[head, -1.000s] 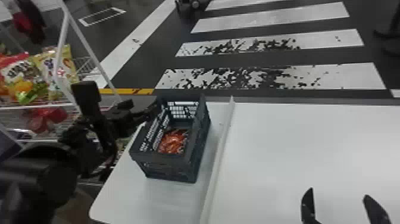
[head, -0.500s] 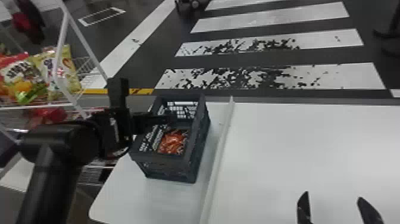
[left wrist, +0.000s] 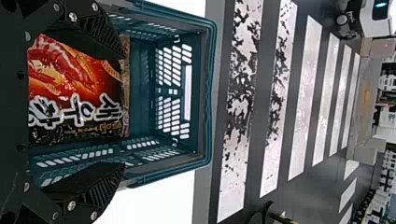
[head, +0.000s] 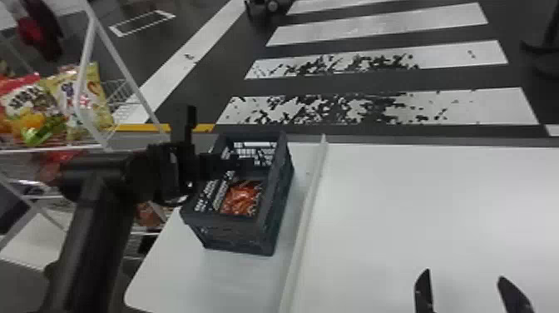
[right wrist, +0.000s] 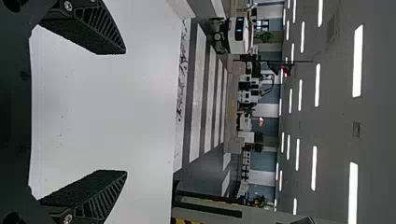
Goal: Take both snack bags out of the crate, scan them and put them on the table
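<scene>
Dark plastic forms the one crate [head: 237, 222] we see in the head view, set on the white table [head: 416, 208] to the left of a raised strip [head: 305, 220]. In it we count one orange-red snack bag [head: 241, 197]. Our left gripper [head: 220, 135] is at the crate, fingers spread; our right gripper [head: 465, 275] waits at the bottom edge, fingers wide. A wire rack [head: 85, 58] on the left holds at least two more bags, one red [head: 25, 100], one yellow [head: 91, 95].

In the left wrist view, the crate looks teal and the same single bag lies inside, partly behind one of our two parted fingers.

In the right wrist view, our two fingers stand well apart over the white tabletop.
</scene>
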Controlling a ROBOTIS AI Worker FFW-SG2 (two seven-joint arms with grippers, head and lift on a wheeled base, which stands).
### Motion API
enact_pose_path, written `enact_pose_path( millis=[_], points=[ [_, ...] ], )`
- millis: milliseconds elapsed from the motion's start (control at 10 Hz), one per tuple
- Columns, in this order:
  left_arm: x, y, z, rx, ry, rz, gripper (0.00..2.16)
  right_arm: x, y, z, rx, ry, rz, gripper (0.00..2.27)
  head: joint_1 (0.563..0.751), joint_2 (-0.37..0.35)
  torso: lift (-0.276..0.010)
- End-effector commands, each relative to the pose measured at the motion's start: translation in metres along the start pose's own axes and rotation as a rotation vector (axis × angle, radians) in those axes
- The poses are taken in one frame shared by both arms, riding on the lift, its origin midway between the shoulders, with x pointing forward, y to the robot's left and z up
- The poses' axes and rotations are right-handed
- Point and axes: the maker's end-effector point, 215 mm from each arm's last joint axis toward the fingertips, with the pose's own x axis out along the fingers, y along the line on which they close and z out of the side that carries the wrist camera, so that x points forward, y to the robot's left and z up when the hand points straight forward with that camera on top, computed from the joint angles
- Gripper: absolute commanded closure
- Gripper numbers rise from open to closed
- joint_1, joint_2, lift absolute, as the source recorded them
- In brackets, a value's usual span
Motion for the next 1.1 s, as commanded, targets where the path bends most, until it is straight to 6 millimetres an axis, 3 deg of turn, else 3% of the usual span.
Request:
enact_pose_path(
  millis=[0, 400, 700, 1000],
  points=[
    [0.01, 0.003, -0.015, -0.017, 0.035, 0.0, 0.19, 0.002, 0.002, -0.003, -0.004, 0.003, 0.008, 0.08, 0.695, 0.35, -0.092],
    [0.033, 0.003, -0.052, -0.049, 0.115, -0.007, 0.19, 0.006, 0.005, -0.007, 0.0, 0.012, 0.021, 0.08, 0.695, 0.35, -0.092],
    [0.046, 0.003, -0.06, -0.053, 0.16, -0.015, 0.19, 0.006, 0.005, -0.009, 0.001, 0.016, 0.024, 0.08, 0.695, 0.35, -0.092],
    [0.062, -0.009, -0.071, -0.046, 0.217, -0.036, 0.19, 0.006, 0.005, -0.009, 0.002, 0.016, 0.026, 0.08, 0.695, 0.346, -0.092]
  ],
)
